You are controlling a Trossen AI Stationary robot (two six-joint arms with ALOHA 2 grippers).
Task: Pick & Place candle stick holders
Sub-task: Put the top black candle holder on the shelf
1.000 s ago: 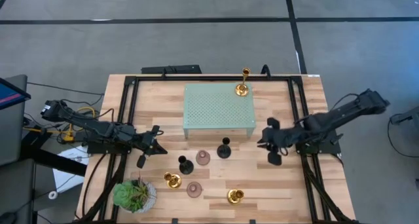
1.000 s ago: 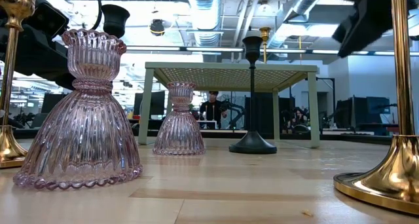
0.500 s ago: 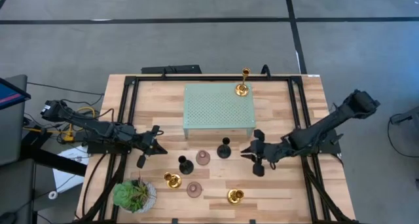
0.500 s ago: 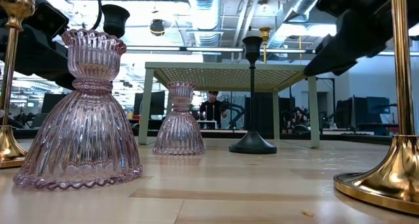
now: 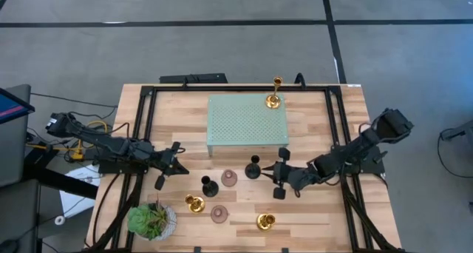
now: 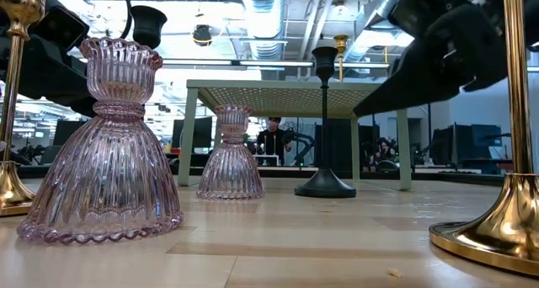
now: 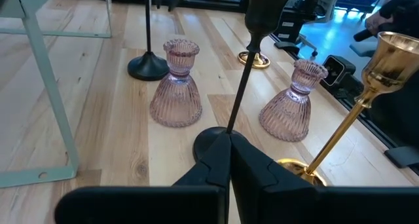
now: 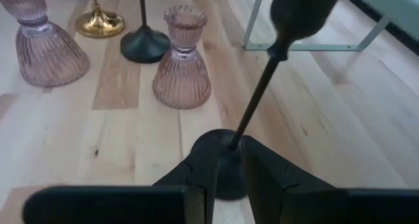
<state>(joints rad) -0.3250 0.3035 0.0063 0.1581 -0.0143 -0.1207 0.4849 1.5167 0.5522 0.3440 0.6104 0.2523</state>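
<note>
A black candle stick holder (image 5: pixel 253 168) stands on its round base in front of the pale green platform (image 5: pixel 247 123). My right gripper (image 5: pixel 272 176) is just to its right, well above the table. Its fingers are a narrow gap apart and point at the holder's stem. A second black holder (image 5: pixel 210 185), two pink ones (image 5: pixel 229 177) (image 5: pixel 219 213) and two gold ones (image 5: pixel 194 203) (image 5: pixel 266 222) stand toward the near edge. Another gold holder (image 5: pixel 274 98) stands on the platform's far right corner. My left gripper (image 5: pixel 177 166) waits shut at the left.
A potted plant (image 5: pixel 151 220) stands at the near left corner. The platform rests on thin legs (image 6: pixel 187 136) with room beneath it. Black frame rails (image 5: pixel 144 127) run along the table's left and right sides. Bare wood (image 5: pixel 310 223) lies at the near right.
My right gripper has come down and gone toward the table's left and a little toward the near edge. It has closed in on the black holder in front of the platform and turned as it went. The gap between its fingers looks unchanged.
</note>
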